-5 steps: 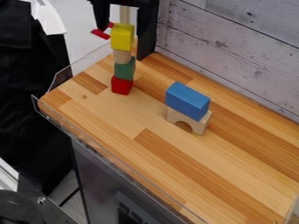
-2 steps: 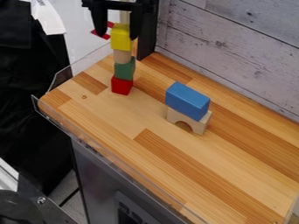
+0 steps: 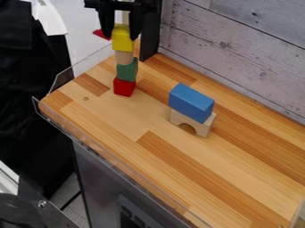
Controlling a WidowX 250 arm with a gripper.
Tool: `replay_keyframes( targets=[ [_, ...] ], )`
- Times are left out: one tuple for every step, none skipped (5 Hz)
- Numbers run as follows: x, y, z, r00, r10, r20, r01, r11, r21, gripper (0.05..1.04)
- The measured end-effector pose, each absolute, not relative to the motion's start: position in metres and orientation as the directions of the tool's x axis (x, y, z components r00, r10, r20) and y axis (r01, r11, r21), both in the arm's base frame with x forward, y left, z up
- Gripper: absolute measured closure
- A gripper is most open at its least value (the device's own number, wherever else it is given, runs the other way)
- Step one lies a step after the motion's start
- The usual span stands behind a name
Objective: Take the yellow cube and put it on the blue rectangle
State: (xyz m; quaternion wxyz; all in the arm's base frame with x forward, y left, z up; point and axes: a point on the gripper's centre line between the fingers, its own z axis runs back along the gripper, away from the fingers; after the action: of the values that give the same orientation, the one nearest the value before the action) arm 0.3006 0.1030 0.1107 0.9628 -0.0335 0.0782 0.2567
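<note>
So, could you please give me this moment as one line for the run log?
gripper: at yellow cube, hold unclear; cube: atop stack; blue block: on wooden arch; placement: not yet done

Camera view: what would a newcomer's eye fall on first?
Probably the upper-left stack: a yellow cube above a pale block, a green block and a red block, with the black gripper at its top. Next, the bright blue rectangle right of centre, on a pale arch.
</note>
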Motion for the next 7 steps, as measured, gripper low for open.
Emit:
replay_keyframes(
  targets=[
    [0.298, 0.099, 0.135, 0.871, 0.468, -0.149, -0.474, 0.880, -0.006, 0.551],
    [0.297, 0.083, 0.167, 0.908, 0.407, -0.098, -0.410, 0.912, -0.006, 0.551],
    [0.296, 0.072, 0.173, 0.936, 0.339, -0.096, -0.343, 0.939, -0.030, 0.551],
    [0.294, 0.060, 0.168, 0.954, 0.276, -0.119, -0.282, 0.959, -0.039, 0.551],
    [0.288, 0.040, 0.149, 0.965, 0.210, -0.160, -0.224, 0.972, -0.075, 0.551],
    [0.289, 0.019, 0.143, 0.978, 0.139, -0.156, -0.151, 0.986, -0.069, 0.551],
    [0.287, -0.001, 0.135, 0.984, 0.076, -0.160, -0.087, 0.994, -0.066, 0.551]
  ],
)
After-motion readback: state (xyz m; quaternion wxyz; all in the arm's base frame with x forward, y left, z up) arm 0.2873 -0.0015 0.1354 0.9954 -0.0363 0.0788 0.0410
